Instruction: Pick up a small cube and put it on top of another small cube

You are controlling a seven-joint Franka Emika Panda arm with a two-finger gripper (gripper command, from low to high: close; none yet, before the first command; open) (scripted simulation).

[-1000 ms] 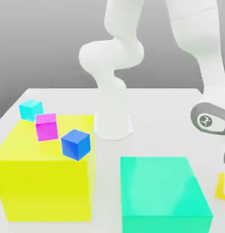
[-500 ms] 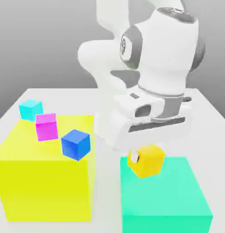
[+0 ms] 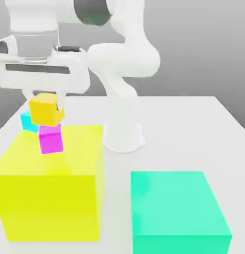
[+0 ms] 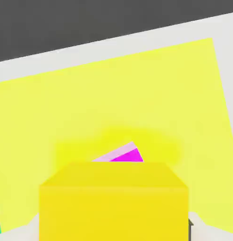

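My claw point(image 3: 46, 101) hangs over the far left corner of the big yellow block point(image 3: 50, 188), with the small yellow-orange cube point(image 3: 46, 110) between its fingers. The fingers grip it. The cube hangs slightly tilted above the magenta-pink cube point(image 3: 51, 141), which rests on the yellow block's top face. From my hand camera the orange cube point(image 4: 113, 202) covers most of the pink one point(image 4: 125, 155). A small cyan cube point(image 3: 27, 122) lies on the yellow block just beyond. The large teal block point(image 3: 178, 211) stands near, at the exterior view's right.
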